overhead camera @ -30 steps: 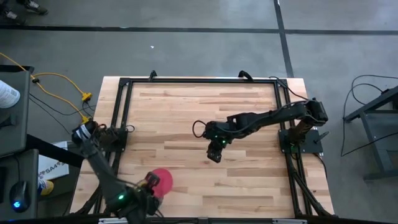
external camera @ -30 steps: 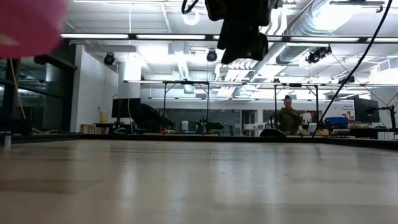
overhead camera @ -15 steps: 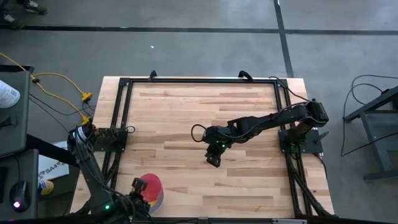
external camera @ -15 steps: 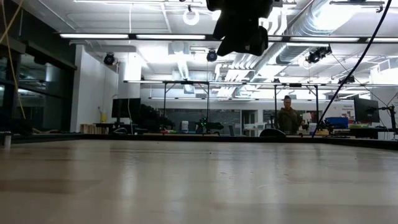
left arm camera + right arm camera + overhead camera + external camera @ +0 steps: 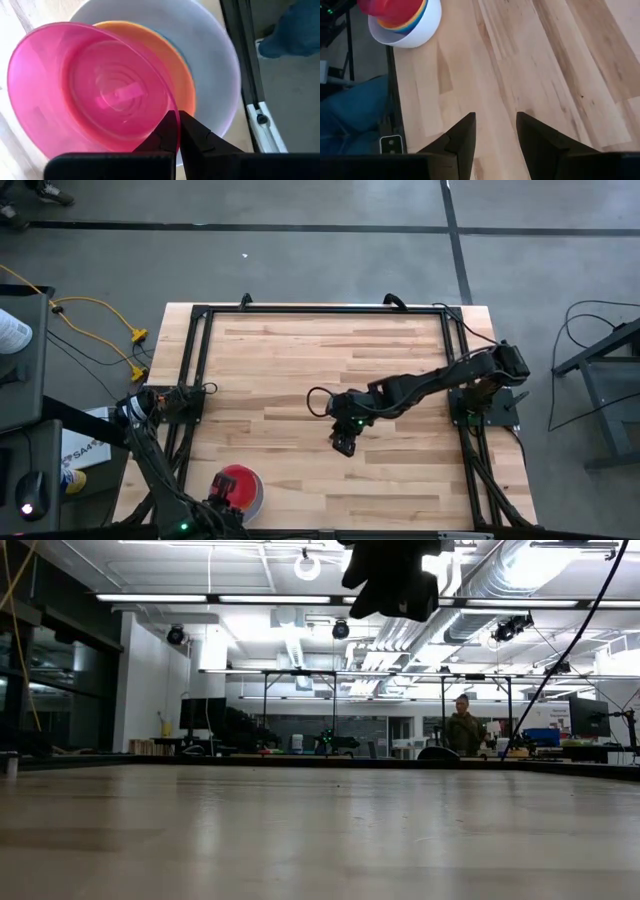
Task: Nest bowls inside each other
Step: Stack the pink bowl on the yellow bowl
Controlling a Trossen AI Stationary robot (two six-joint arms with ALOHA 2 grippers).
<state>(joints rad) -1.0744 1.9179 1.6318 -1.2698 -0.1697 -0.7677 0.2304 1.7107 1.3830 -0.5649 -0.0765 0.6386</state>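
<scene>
A red-pink bowl [image 5: 95, 92] hangs over a stack at the table's near left corner. My left gripper [image 5: 178, 116] is shut on it. The stack is a larger white bowl [image 5: 215, 65] holding a yellow bowl [image 5: 172, 65], with a sliver of a blue bowl [image 5: 176, 44] under it. In the high view the red-pink bowl [image 5: 233, 482] covers most of the white bowl [image 5: 257, 495]. My right gripper [image 5: 345, 443] hovers open above the table's middle, with nothing between its fingers [image 5: 462, 132]. In its wrist view the stack [image 5: 412, 22] lies far off. My left gripper pinches the red-pink bowl's rim [image 5: 169, 104] between its two fingers, one inside the bowl and one outside. The fingers come from above, pointing down. The bowl sits mouth up over the yellow bowl, off centre. Whether it rests in the stack cannot be told.
A black metal frame [image 5: 200, 330] runs around the wooden table [image 5: 300, 360], with one rail [image 5: 240, 60] right beside the white bowl. Bare wood [image 5: 530, 60] stretches between my right gripper and the stack. In the low view a person [image 5: 463, 730] stands far behind the table.
My left gripper has carried the red-pink bowl toward the table's near left corner and downward, rolling as it went. The bowl now sits over the white bowl's stack and has left the low view. My right gripper has drifted a little toward the near edge, still open.
</scene>
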